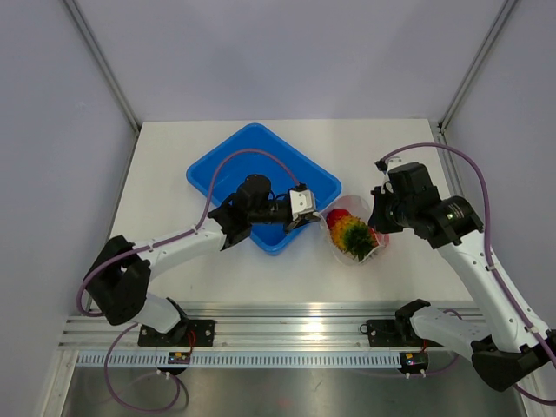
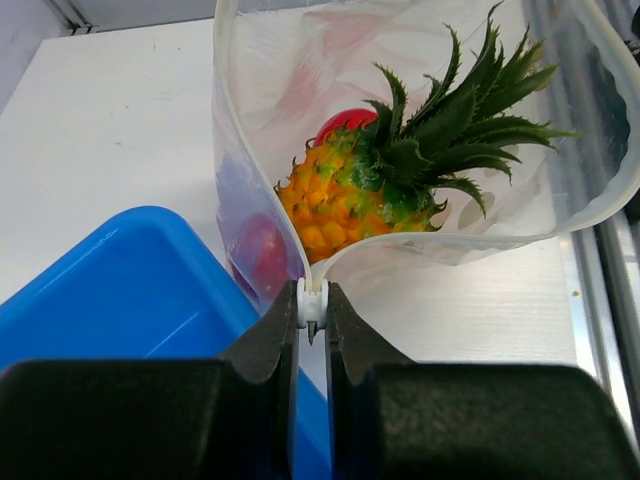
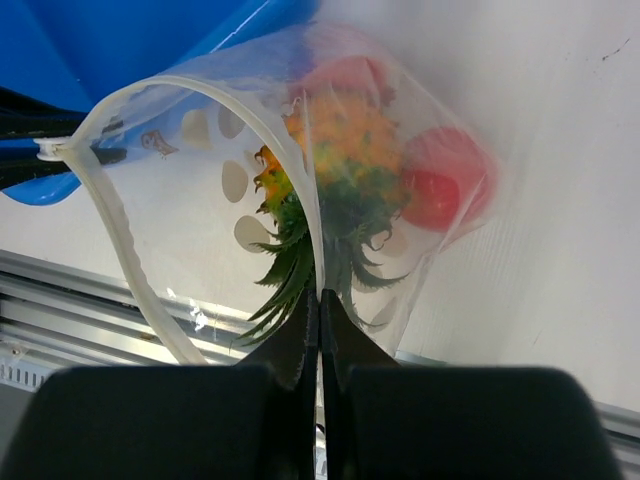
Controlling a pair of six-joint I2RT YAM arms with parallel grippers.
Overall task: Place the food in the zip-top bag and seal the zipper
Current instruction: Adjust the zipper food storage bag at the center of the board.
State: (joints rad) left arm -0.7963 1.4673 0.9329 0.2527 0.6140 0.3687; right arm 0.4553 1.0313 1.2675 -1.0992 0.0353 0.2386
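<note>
The clear zip-top bag (image 1: 352, 230) lies right of the tray with its mouth held wide open. Inside it are the orange pineapple (image 2: 350, 195) with its green crown and two red fruits (image 2: 345, 122) (image 2: 262, 255). My left gripper (image 2: 312, 305) is shut on the bag's zipper end, a small white piece at the corner of the mouth. My right gripper (image 3: 320, 295) is shut on the opposite rim of the mouth. The zipper strip (image 3: 110, 210) curves open between them. The pineapple (image 3: 340, 150) and a red fruit (image 3: 440, 185) show blurred through the plastic.
A blue plastic tray (image 1: 261, 169) sits just left of the bag, under my left arm; its corner shows in the left wrist view (image 2: 120, 290). A metal rail (image 1: 295, 334) runs along the table's near edge.
</note>
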